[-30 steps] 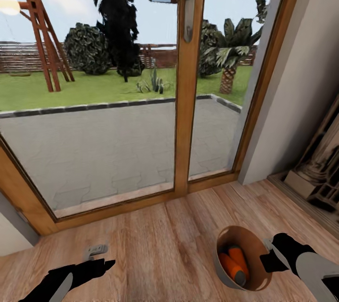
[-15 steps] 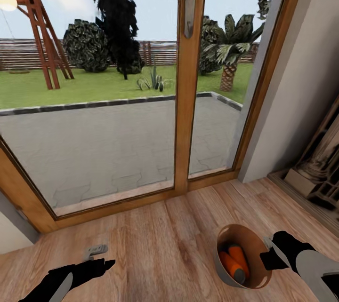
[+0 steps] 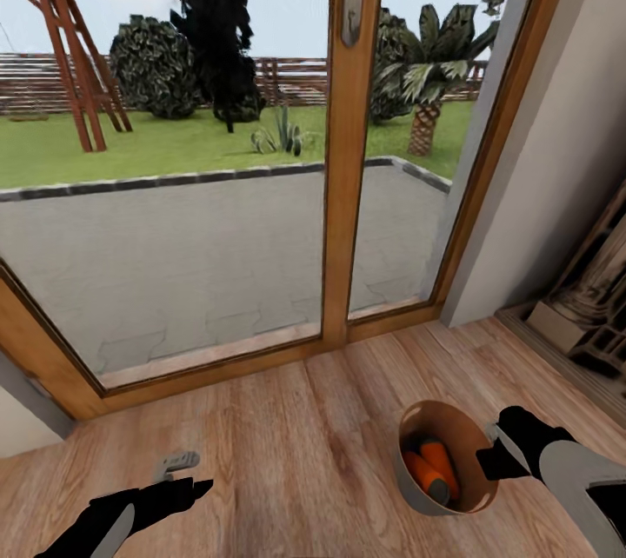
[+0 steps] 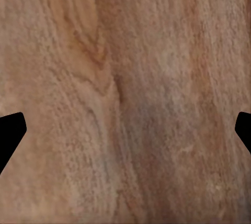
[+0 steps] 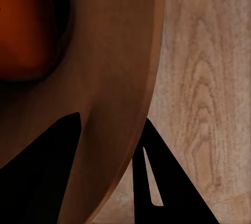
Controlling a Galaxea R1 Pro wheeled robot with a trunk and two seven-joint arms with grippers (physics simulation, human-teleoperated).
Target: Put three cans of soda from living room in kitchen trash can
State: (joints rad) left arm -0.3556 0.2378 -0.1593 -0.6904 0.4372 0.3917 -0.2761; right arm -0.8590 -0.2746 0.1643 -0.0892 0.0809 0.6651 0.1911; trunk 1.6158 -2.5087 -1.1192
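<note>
The tash can (image 3: pixel 468 441), a round bin with a pale grey outside and orange-brown inside, hangs low over the wood floor at the lower right of the head view. Two orange cans of soda (image 3: pixel 429 468) lie inside it. My right gripper (image 3: pixel 492 455) is shut on the bin's right rim. In the right wrist view its fingers (image 5: pixel 157 166) straddle the bin's wall (image 5: pixel 120 72), with an orange can (image 5: pixel 23 25) inside. My left gripper (image 3: pixel 196 488) is open over bare floor at the lower left, and in the left wrist view it (image 4: pixel 125 135) has nothing between its fingers.
Wood-framed glass doors (image 3: pixel 348 193) stand close ahead, with a paved terrace and garden behind. A small grey fitting (image 3: pixel 178 461) is part of my left gripper. A white wall (image 3: pixel 556 158) and a stone fireplace base (image 3: pixel 587 315) are at the right.
The whole picture has shifted upward, so the camera has moved. The bin and my right gripper sit a little higher in the picture. The left gripper keeps its place.
</note>
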